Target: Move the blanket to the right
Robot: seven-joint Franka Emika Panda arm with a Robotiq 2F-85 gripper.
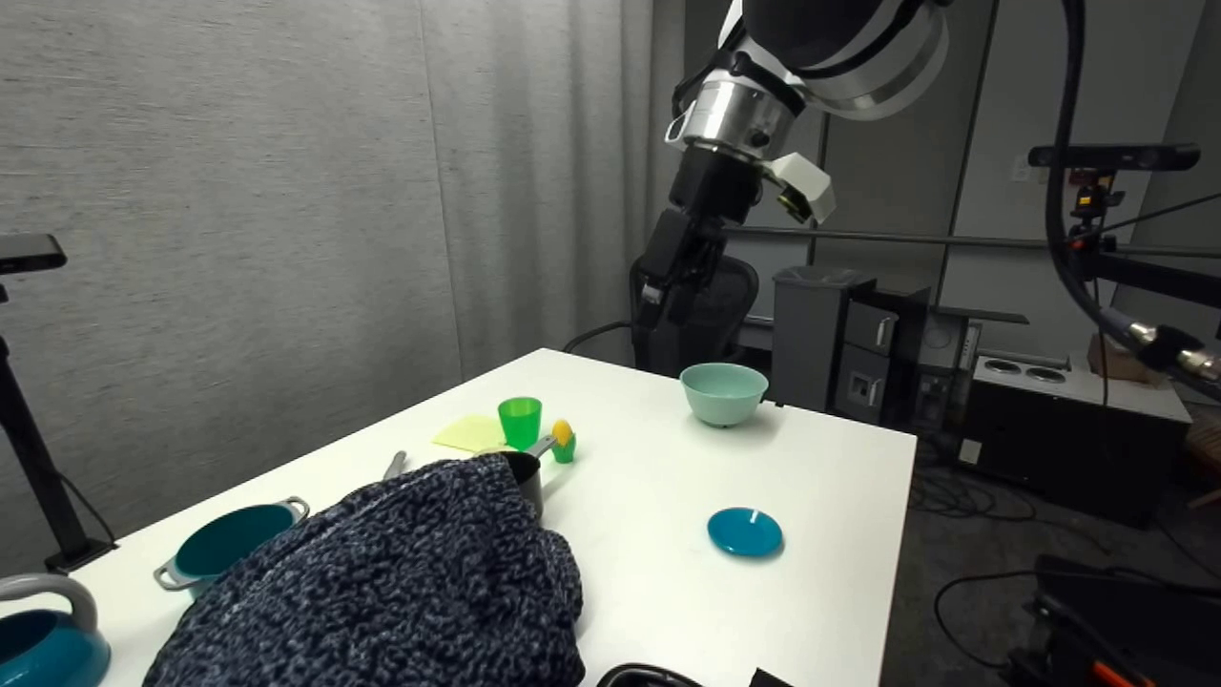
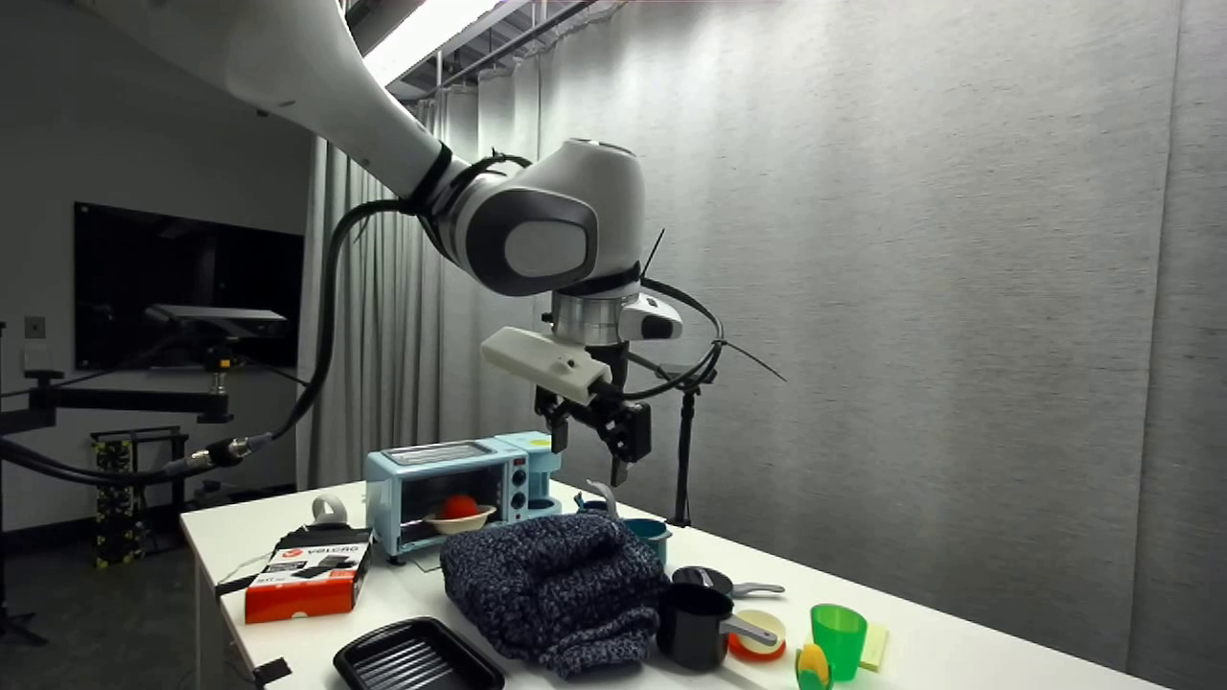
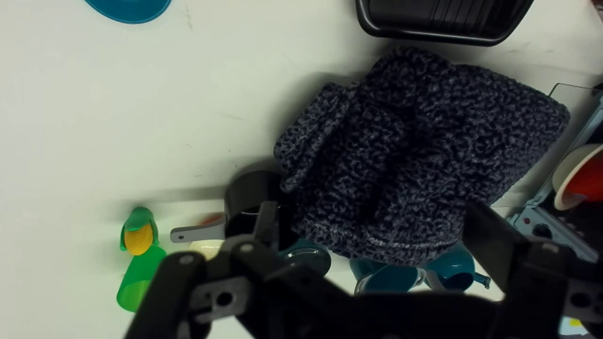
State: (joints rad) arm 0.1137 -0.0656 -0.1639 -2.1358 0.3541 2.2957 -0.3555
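A grey curtain [image 2: 911, 287] runs along my white desk [image 1: 830, 477]; a ceiling light [image 2: 427, 36] glows overhead. Beyond the desk I see a dark chair [image 1: 739, 298] near a grey bin [image 1: 809, 334]; a black screen [image 2: 192, 261] hangs on a wall [image 2: 38, 211].

Blanket [image 3: 443, 160] mottled navy and grey; cup [image 1: 520, 424] green; plate [image 1: 744, 532] blue

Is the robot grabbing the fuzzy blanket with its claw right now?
No, in an exterior view the gripper hangs open, higher than the dark knitted blanket and not touching it.
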